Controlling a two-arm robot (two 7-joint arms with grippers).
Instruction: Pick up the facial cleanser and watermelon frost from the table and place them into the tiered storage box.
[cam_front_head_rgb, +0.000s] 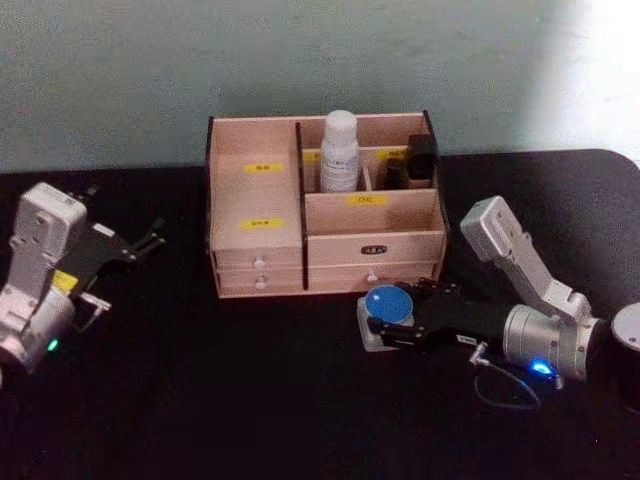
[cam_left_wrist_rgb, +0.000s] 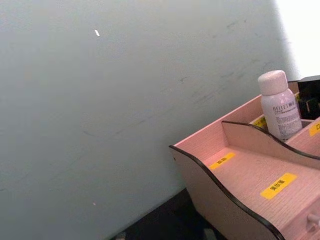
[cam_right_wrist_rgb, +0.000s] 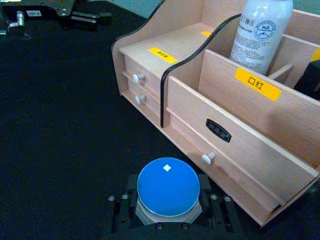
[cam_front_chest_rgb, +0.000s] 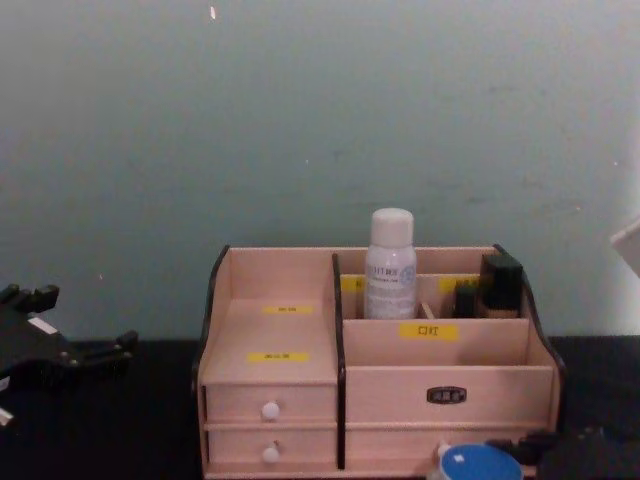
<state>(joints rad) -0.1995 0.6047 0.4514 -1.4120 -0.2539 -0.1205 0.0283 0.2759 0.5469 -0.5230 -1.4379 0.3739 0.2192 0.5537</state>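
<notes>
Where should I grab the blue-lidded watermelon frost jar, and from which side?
Take the watermelon frost by its clear body under the flat blue lid, low from the robot's right, where the right gripper lies. It stands upright and squat, and the tiered storage box front close behind blocks the far side. The left gripper is parked at left.

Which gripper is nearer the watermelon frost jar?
Right. The right gripper holds the watermelon frost between its fingers, in front of the tiered storage box; the left gripper sits far off, left of the box.
</notes>
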